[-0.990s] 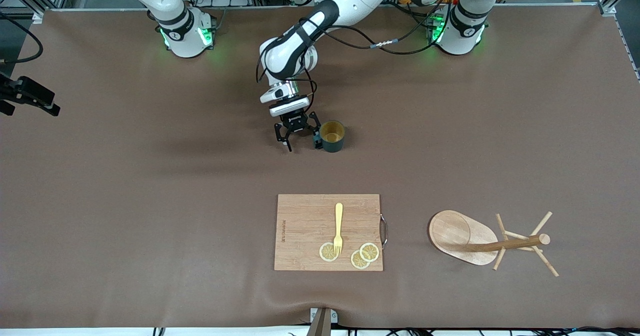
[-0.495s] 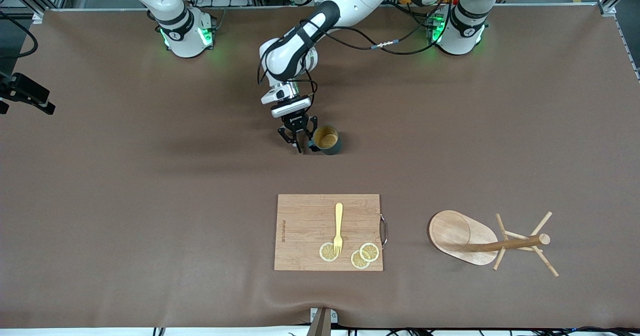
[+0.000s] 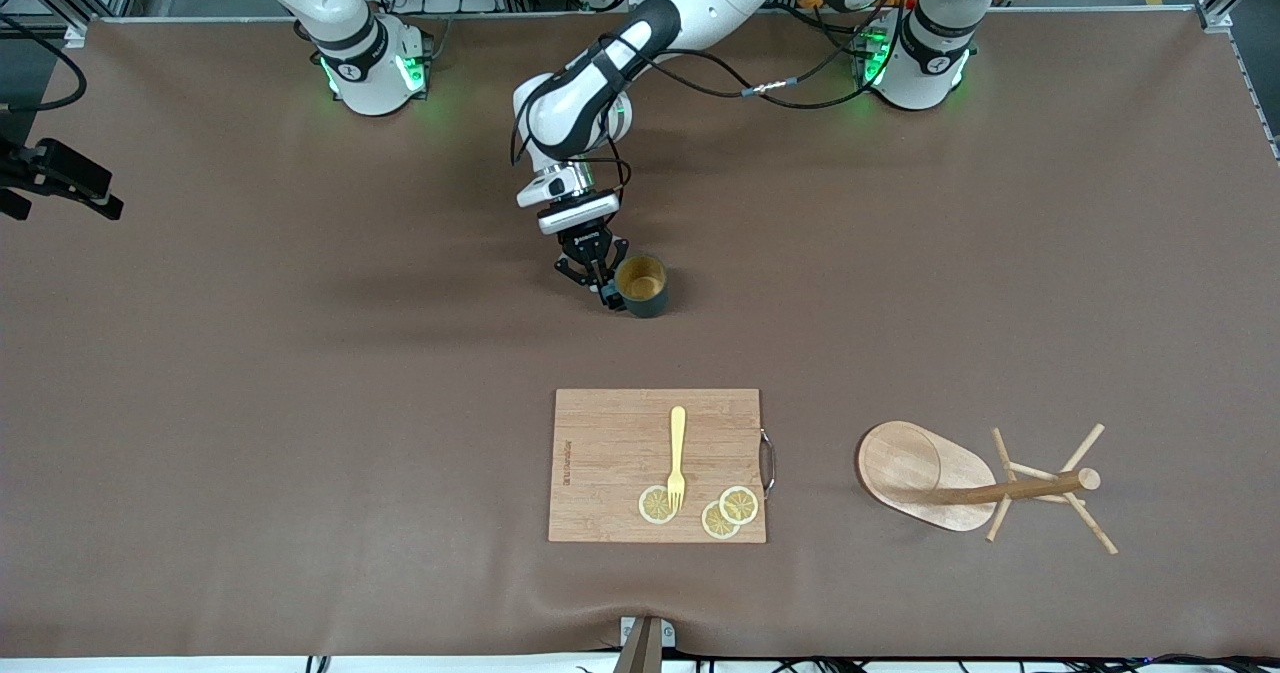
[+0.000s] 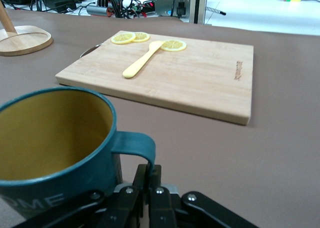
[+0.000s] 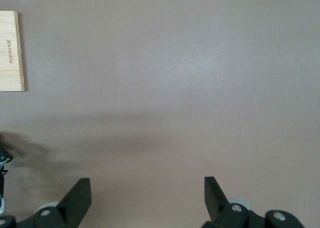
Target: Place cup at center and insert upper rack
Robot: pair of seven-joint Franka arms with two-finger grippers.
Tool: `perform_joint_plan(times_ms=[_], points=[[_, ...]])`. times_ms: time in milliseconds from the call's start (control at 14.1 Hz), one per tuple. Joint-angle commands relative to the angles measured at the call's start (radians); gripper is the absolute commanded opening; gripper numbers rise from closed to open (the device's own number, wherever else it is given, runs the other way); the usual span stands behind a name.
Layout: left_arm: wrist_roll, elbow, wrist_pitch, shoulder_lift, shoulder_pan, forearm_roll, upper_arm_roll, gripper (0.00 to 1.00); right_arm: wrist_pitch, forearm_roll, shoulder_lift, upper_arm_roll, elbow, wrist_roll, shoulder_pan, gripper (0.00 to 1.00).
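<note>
The dark teal cup (image 3: 641, 285) with a yellowish inside is upright at the table's middle, nearer the robots' bases than the cutting board. My left gripper (image 3: 604, 291) is shut on its loop handle (image 4: 142, 149); the cup fills the lower left of the left wrist view (image 4: 50, 138). The upper rack (image 3: 960, 483), a light wooden mug tree, lies on its side toward the left arm's end, beside the board; its oval base (image 4: 25, 38) shows in the left wrist view. My right gripper (image 5: 147, 188) is open and empty over bare table at the right arm's end (image 3: 65, 188), waiting.
A bamboo cutting board (image 3: 620, 453) with a yellow fork (image 3: 677, 453) and three lemon slices (image 3: 720, 513) lies nearer the front camera than the cup. Its corner shows in the right wrist view (image 5: 10, 53). Brown mat covers the table (image 3: 300, 403).
My left gripper has closed from open onto the cup's handle. The cup has shifted slightly toward the right arm's end. The right gripper has barely moved.
</note>
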Motion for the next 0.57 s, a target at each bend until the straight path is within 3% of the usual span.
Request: perform_joint_plan(times_ms=[0, 495], points=[[0.009, -0.011, -0.008, -0.074, 0.011, -0.043, 0.004, 0.00, -0.024, -0.012, 0.029, -0.003, 0.063, 0.016, 0.006, 1.00], [0.269, -0.008, -0.007, -0.255, 0.166, -0.250, -0.001, 0.00, -0.032, -0.008, 0.028, -0.004, 0.089, 0.006, -0.006, 1.00]])
